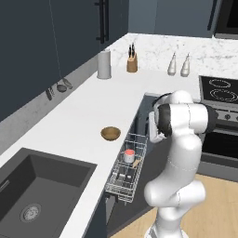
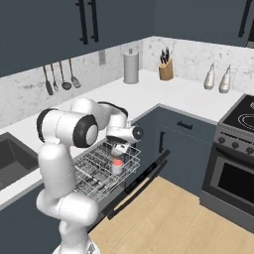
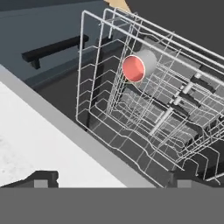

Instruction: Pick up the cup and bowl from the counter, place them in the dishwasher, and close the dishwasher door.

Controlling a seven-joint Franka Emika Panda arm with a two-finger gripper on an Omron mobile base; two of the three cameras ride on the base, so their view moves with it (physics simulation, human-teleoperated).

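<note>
Standing upright in the rack [image 1: 124, 175], the cup [image 1: 129, 155] points its red top upward.

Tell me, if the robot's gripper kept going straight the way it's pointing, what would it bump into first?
Probably the silver wire pull-out rack, since the hand view looks straight into its near wall. The small whitish-grey cup with the red top sits farther in and off to one side. Depth is hard to judge here.

We find no readable text, label, brand, number or sign anywhere: none on the cup [image 3: 138, 66] ahead of the gripper [image 3: 111, 178], none on the wire rack [image 3: 144, 109] around it.
</note>
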